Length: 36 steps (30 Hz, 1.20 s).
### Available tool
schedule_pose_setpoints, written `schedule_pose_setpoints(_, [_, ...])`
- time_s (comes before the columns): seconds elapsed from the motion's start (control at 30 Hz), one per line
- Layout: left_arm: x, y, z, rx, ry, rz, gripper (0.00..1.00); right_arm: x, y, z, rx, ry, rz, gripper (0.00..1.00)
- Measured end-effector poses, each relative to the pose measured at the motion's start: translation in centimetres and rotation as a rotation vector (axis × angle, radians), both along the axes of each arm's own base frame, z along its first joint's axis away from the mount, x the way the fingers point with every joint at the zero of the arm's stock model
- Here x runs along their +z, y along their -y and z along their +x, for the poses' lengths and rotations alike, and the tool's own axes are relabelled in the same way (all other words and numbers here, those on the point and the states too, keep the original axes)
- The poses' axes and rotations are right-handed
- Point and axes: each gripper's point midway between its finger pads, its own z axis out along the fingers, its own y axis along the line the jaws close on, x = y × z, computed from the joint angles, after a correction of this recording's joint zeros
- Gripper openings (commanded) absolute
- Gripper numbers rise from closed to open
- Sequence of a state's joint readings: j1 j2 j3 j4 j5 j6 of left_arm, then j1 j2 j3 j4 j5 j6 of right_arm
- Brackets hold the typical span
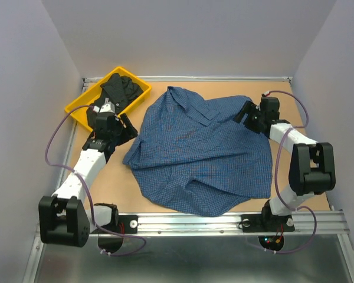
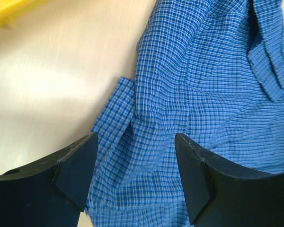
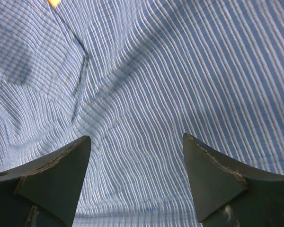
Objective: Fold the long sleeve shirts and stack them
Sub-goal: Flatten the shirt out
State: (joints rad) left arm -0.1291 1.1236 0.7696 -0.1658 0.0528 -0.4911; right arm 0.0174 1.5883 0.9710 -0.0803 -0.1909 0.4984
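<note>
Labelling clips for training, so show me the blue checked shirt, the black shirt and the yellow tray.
blue checked shirt (image 1: pixel 200 153): top view, middle of the cloth
black shirt (image 1: pixel 121 89): top view, its crumpled middle
yellow tray (image 1: pixel 78 108): top view, bare left corner

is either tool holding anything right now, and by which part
Nothing is held. The left tool stands open over the left edge of the blue shirt, and the right tool stands open over its cloth; neither pinches it.

Our left arm (image 1: pixel 82 168) stretches forward along the left side, and the left tool (image 2: pixel 135 163) points down with its jaws spread apart, gripping nothing. Our right arm (image 1: pixel 283 138) folds at the elbow and reaches inward, the right tool (image 3: pixel 137 165) likewise wide and empty.
</note>
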Motion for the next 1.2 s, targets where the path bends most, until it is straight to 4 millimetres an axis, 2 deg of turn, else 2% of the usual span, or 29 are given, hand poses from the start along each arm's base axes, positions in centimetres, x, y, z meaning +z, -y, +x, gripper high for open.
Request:
schedule_pose_setpoints(0.2, [-1.7,0.4,1.5,-0.084,-0.018,0.060,0.77,-2.0,-1.0,3.6,0.010,-0.005,0.049,0.84])
schedule_pose_setpoints(0.4, [-2.0,0.6,1.9,-0.126,-0.008,0.085,0.77,-5.1,-0.9,4.5,-0.012,-0.053,0.061,0.84])
schedule_pose_setpoints(0.67, [-1.9,0.3,2.0,-0.116,-0.004,0.096,0.77,-5.5,1.2,5.8,-0.126,-0.029,0.054,0.84])
schedule_pose_setpoints(0.8, [-2.0,0.1,2.0,-0.105,-0.005,0.104,0.77,-5.6,3.7,5.5,-0.214,-0.013,0.092,0.84])
schedule_pose_setpoints(0.9, [-2.0,0.0,2.0,-0.102,-0.008,0.105,0.77,-5.6,7.8,3.9,-0.328,-0.014,0.104,0.84])
schedule_pose_setpoints(1.03, [-2.1,0.1,1.9,-0.102,-0.012,0.102,0.77,-5.5,11.1,2.0,-0.423,-0.036,0.078,0.84])
schedule_pose_setpoints(1.2, [-2.8,0.5,1.9,-0.109,-0.038,0.077,0.77,-4.8,11.3,0.6,-0.415,-0.066,0.043,0.84])
